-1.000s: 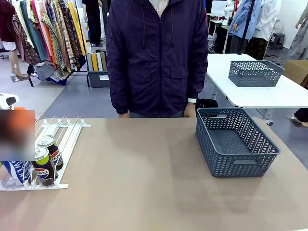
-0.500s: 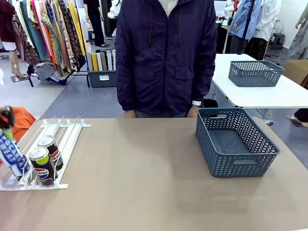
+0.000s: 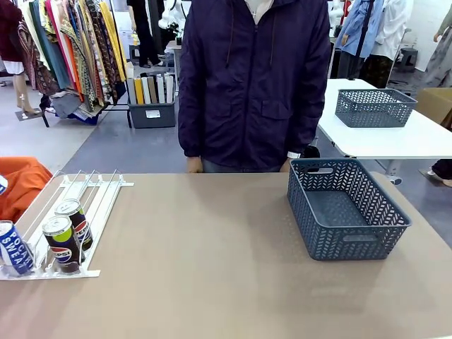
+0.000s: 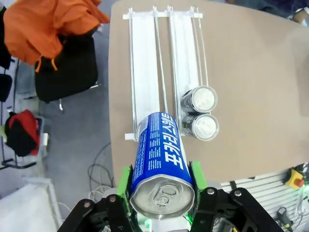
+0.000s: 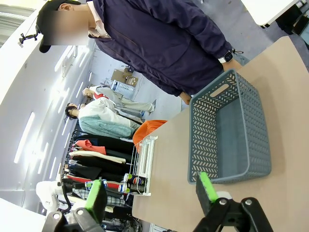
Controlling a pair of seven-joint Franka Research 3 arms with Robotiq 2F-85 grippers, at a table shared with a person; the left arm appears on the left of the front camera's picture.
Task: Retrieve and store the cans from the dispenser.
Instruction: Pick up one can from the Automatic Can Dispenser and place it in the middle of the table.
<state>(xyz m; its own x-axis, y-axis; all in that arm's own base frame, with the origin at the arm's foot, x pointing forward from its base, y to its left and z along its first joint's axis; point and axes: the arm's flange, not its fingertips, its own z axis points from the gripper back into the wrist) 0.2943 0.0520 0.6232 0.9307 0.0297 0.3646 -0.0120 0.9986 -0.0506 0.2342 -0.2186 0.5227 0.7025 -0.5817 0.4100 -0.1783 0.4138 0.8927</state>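
Observation:
In the left wrist view my left gripper is shut on a blue-and-white Pocari Sweat can, held lengthwise between the green pads above the white wire dispenser. Another silver can rim peeks out under it at the lane's end. Two Pepsi cans stand in the neighbouring lane. In the front view the dispenser lies at the table's left with the Pepsi cans and a Pocari can at its near end. My right gripper hangs open, holding nothing.
A dark grey lattice basket with nothing in it stands at the table's right, also the basket in the right wrist view. A person stands at the far edge. Orange cloth lies beside the table's left side.
My left gripper has lifted its Pocari can up and out of the front view's left edge. Another Pocari can now stands at the lane's end. The person has stepped slightly right.

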